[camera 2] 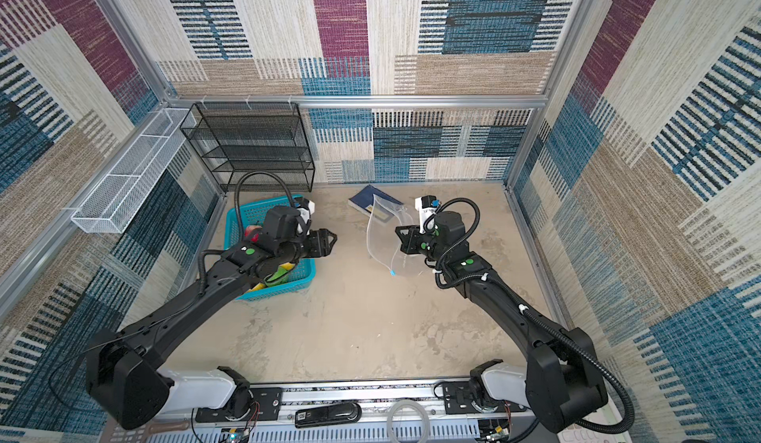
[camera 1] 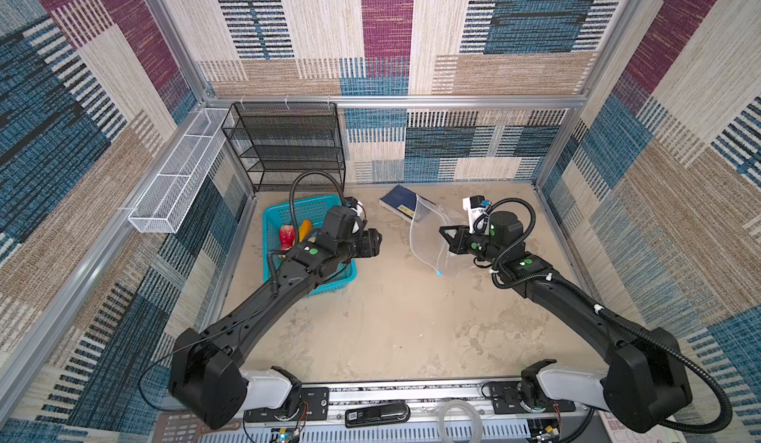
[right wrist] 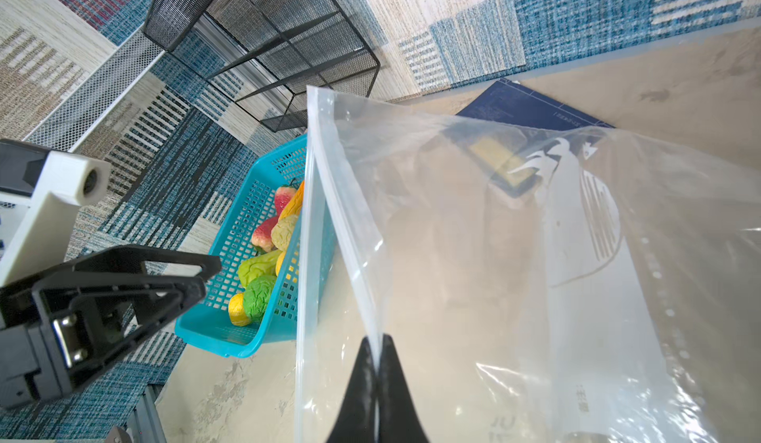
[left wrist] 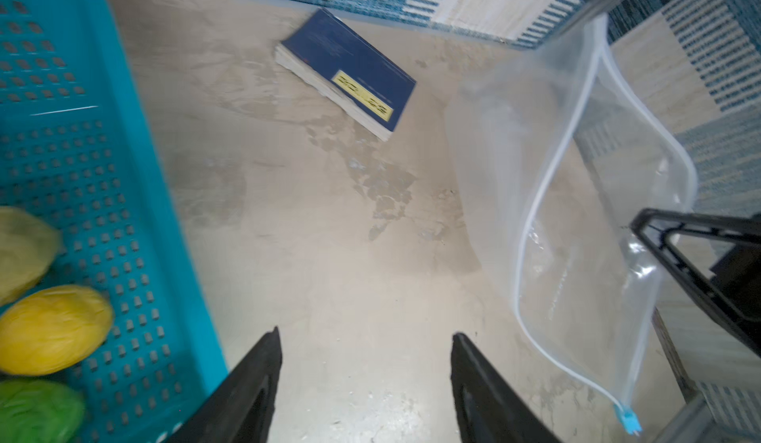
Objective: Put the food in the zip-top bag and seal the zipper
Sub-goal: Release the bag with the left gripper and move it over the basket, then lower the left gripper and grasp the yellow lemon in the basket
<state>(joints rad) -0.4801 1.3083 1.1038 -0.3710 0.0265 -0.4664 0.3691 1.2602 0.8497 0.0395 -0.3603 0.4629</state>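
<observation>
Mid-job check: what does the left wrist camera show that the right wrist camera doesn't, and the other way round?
Left wrist only: the light-blue slider tab at the end of the zip-top bag's zipper.
Right wrist only: red fruit in the teal basket.
Both: the left gripper with its jaws open and nothing between them, the right gripper's jaws pinched shut on the bag's mouth edge, the bag, the basket with the yellow lemon and green ball, and the blue book.
</observation>
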